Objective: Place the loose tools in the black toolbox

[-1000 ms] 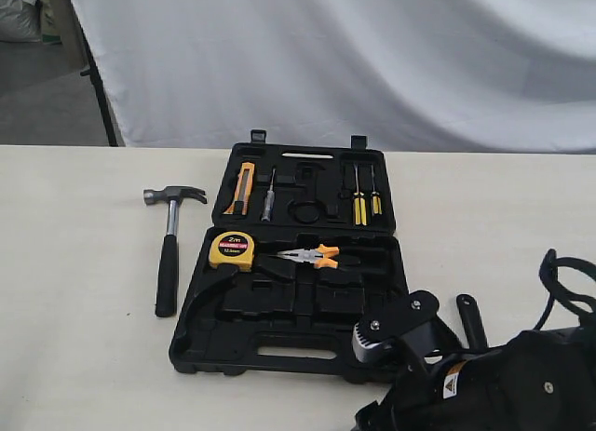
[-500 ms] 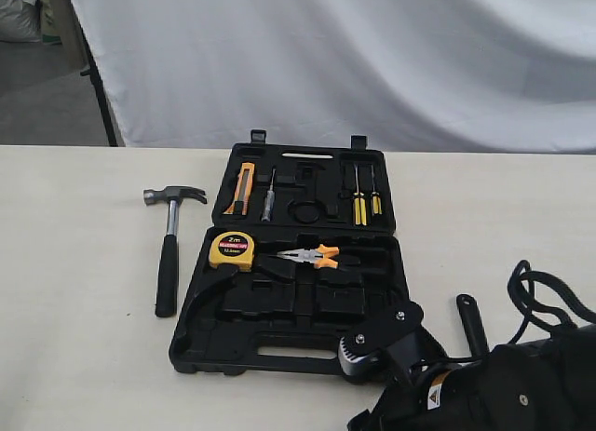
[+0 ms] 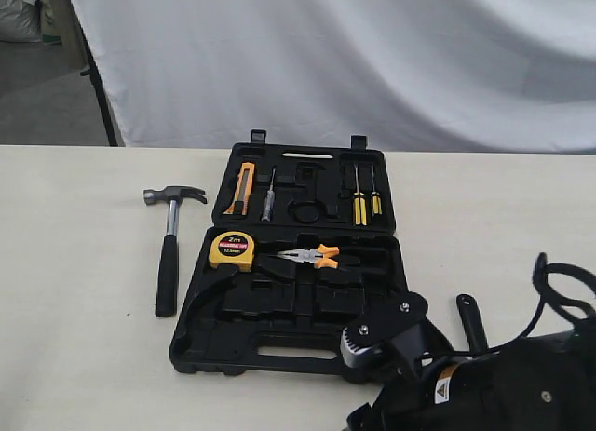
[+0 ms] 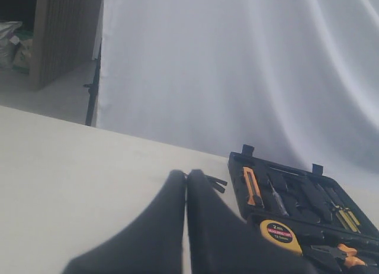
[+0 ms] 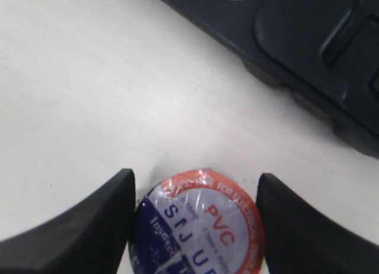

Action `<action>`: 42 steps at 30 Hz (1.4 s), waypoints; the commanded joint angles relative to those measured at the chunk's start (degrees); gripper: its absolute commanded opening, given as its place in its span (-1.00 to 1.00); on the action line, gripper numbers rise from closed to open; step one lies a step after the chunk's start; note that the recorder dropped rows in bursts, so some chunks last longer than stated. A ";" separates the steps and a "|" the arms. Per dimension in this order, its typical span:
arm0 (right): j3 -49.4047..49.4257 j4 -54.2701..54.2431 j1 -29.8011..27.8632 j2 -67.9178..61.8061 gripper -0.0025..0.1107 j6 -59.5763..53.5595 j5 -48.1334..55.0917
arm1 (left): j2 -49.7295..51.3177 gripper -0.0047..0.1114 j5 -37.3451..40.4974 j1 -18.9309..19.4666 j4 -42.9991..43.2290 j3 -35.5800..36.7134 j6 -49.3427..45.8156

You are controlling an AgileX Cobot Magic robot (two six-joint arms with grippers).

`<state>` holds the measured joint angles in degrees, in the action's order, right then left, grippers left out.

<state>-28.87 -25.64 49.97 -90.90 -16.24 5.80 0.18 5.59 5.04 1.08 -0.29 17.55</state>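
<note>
My right fingers (image 5: 89, 226) stand wide, one on each side of the tape roll (image 5: 198, 221). They sit right at its rim, but I cannot tell whether the pads press it yet. The right gripper (image 5: 195, 176) straddles the roll this way so that a squeeze across its round edge would catch it square. The roll lies flat, label up, on the table (image 3: 74, 356), just off the handle edge of the toolbox (image 3: 289, 352), near that edge's right corner. Nothing is lifted.

My left gripper (image 4: 186, 174) has its fingers pressed together with only a thin slit between, holding nothing. It hangs well off the toolbox's left side, I judge to stay clear while the right works.

The toolbox lies spread open so its recesses face up. The ring-shaped recess (image 3: 304, 210) in its far half looks like the roll's seat. The hammer (image 3: 168, 254) lies just left of the toolbox, handle toward me. A black handle, probably the wrench (image 3: 470, 324), lies just right of it. Both are out of the box.
</note>
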 commanded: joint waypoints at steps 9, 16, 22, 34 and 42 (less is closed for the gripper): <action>-2.91 0.24 -3.32 11.05 -0.96 0.34 -4.17 | -0.18 -0.91 -0.51 -0.23 0.25 -0.15 0.27; -15.78 0.24 -7.25 3.13 -0.96 -3.08 -3.79 | -0.18 -0.91 -0.51 -0.23 0.25 -0.15 0.27; -28.74 0.24 -7.25 -8.88 -0.96 -10.42 -3.29 | -0.18 -0.91 -0.51 -0.23 0.25 -0.15 0.27; -60.53 0.24 -17.34 -32.80 -0.96 -12.44 12.22 | -0.18 -0.91 -0.51 -0.23 0.25 -0.15 0.27; -78.63 2.12 -18.70 -47.03 -0.96 -12.22 22.94 | -0.18 -0.91 -0.51 -0.23 -0.28 -0.15 0.27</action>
<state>-105.73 -25.49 31.54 -137.06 -28.54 27.46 0.18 5.59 5.04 1.08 -0.29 17.55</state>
